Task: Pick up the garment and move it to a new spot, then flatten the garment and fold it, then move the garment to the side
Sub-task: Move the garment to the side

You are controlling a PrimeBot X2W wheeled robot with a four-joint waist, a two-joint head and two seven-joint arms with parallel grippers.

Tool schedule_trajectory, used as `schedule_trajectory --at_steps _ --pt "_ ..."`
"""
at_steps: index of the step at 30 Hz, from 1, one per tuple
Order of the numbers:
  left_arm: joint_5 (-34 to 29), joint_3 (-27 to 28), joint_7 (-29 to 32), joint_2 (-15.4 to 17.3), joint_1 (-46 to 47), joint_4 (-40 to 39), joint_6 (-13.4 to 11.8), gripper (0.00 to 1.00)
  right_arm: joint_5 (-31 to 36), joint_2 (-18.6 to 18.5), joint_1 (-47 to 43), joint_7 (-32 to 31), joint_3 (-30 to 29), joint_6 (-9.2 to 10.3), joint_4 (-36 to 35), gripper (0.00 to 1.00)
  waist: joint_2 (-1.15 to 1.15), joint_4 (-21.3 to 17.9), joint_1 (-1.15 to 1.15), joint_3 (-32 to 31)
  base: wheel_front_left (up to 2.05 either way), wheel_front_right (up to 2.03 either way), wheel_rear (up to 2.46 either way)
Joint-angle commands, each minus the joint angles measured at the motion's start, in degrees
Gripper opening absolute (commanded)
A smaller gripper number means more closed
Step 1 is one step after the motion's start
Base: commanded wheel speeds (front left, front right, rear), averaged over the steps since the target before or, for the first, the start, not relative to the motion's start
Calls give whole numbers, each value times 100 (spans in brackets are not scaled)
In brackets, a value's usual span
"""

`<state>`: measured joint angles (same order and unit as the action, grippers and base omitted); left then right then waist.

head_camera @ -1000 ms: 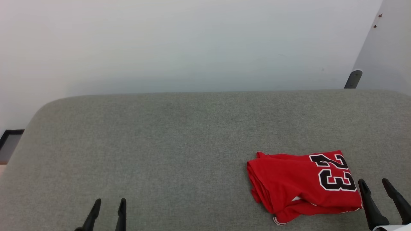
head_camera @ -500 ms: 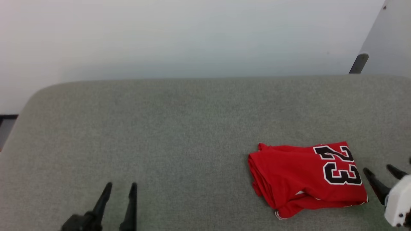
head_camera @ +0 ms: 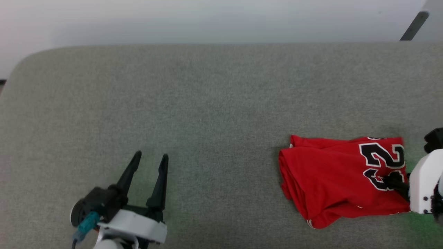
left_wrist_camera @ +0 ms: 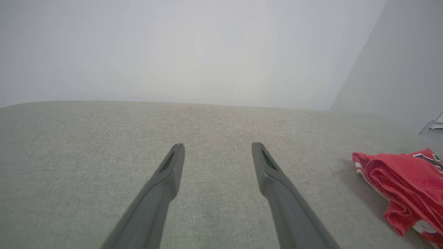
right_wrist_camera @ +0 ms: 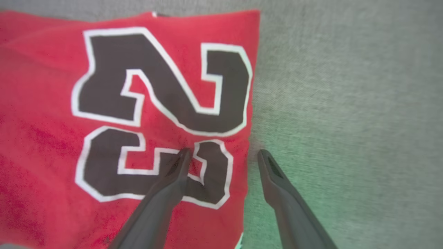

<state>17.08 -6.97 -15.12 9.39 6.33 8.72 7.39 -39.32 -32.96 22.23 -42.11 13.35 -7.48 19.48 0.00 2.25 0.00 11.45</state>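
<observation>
The garment (head_camera: 328, 180) lies folded in a red bundle at the right of the grey fabric surface (head_camera: 207, 103), its black "23" facing up near its right edge. My right gripper (right_wrist_camera: 224, 152) is open and points down over that edge. One finger (head_camera: 392, 181) is above the "3", the other above bare grey fabric just beside the garment (right_wrist_camera: 45, 69). Whether the tips touch the cloth I cannot tell. My left gripper (head_camera: 151, 156) stands open and empty at the lower left, far from the garment (left_wrist_camera: 405, 176).
The grey surface has a rounded far-left corner (head_camera: 20, 62) and a pale wall behind it. A dark slanted bar (head_camera: 413, 26) shows at the top right beyond the far edge. Wide bare fabric lies between the left gripper and the garment.
The head camera has tilted down. My right gripper has come forward from beside the garment to straddle its right edge. My left gripper has reached further forward over the surface.
</observation>
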Motion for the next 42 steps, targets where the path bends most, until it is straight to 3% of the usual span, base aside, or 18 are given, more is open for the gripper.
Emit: schedule_trajectory --at_steps 1,2,4,9,15,26,34,42 --pt "29 -53 2 29 172 32 14 100 -54 73 69 -22 133 -2 112 100 0 109 0 298 0 0 0" --pt "34 -80 2 39 228 44 14 100 -95 112 75 -9 195 -2 169 73 0 98 0 322 0 0 0" --pt "43 -100 2 54 330 61 14 100 -134 167 87 74 320 -2 229 2 0 47 0 357 0 0 0" --pt "-18 -134 2 86 463 0 14 100 -207 160 178 430 344 2 302 0 0 -180 0 393 0 0 0" --pt "-40 -366 2 220 628 -356 14 100 -348 -6 325 1158 56 3 324 0 0 -734 0 509 0 0 0" --pt "-86 -886 2 968 1391 -829 14 100 -355 -350 729 2124 -721 1 862 0 0 -1778 0 1183 0 0 0" --pt "-183 -1356 2 1710 2492 -1161 14 100 248 -646 1813 2584 -815 1 1629 0 0 -1887 0 1937 0 0 0" --pt "-135 -1289 2 2198 3088 -1509 14 100 1262 -756 2942 2936 -576 2 2666 0 0 -1870 0 2441 0 0 0"
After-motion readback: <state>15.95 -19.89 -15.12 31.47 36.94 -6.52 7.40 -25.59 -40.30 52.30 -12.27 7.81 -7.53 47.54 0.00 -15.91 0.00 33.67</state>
